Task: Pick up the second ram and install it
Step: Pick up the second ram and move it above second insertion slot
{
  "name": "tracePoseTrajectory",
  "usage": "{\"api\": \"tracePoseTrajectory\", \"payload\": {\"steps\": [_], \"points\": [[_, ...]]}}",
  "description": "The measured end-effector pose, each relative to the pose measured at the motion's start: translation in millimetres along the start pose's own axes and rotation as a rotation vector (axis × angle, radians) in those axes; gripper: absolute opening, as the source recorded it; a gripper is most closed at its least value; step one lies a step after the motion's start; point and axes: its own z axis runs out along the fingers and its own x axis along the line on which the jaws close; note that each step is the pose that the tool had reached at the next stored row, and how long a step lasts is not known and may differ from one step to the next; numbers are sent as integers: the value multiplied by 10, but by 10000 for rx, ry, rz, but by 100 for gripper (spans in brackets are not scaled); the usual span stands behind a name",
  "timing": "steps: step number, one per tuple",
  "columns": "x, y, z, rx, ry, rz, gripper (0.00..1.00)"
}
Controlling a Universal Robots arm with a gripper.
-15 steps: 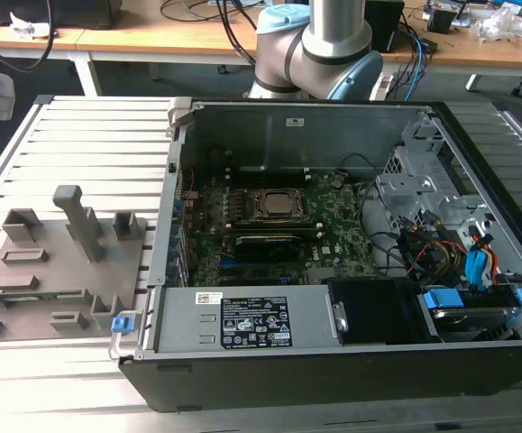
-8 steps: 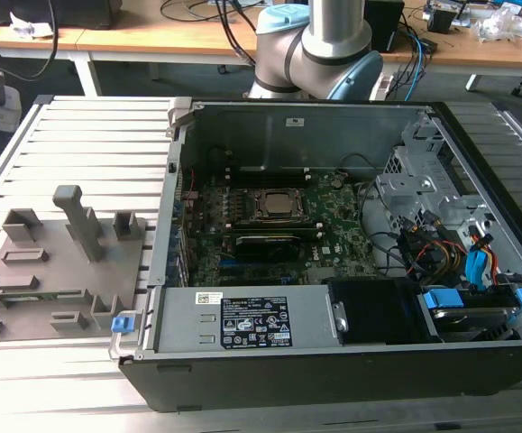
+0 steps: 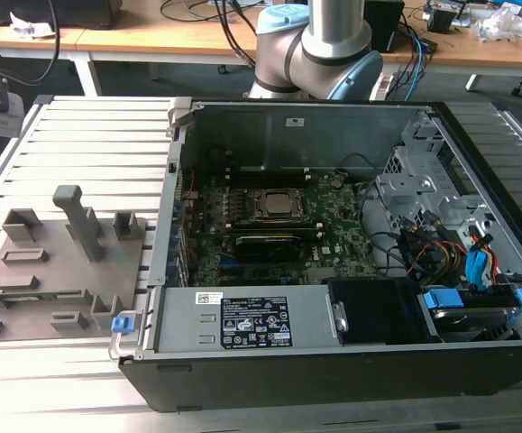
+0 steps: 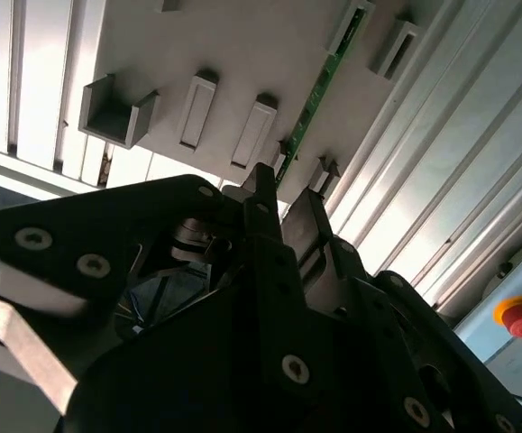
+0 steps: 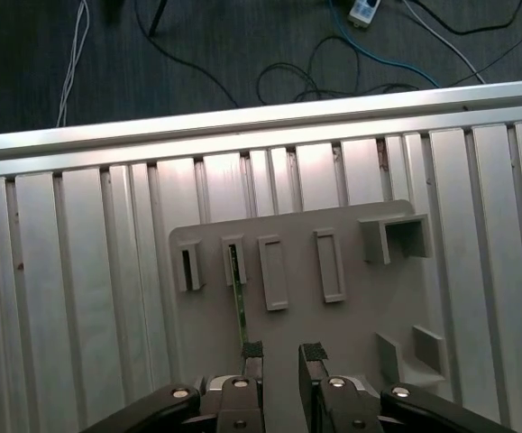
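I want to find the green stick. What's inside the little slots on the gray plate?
The second ram stands on edge in one slot of the gray plate; the other slots look empty. Its bottom edge is hidden inside.

Both wrist views seemingly above fixture [image 5: 360, 307]

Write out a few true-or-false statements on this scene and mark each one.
1. The second ram stands on edge in a slot of the grey fixture plate. True.
2. The pincer is shut on the second ram. False: its fingers are apart, with nothing between them.
3. The computer case lies open, its motherboard showing. True.
4. The fixture plate sits inside the computer case. False: it rests on the ribbed metal table, at the exterior view's left of the case.
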Motion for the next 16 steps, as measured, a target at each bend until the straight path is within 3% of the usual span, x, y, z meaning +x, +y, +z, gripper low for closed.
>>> {"api": "tracePoseTrajectory", "payload": {"steps": [16], "points": [[11,-7,132,0,0,0,30]]}}
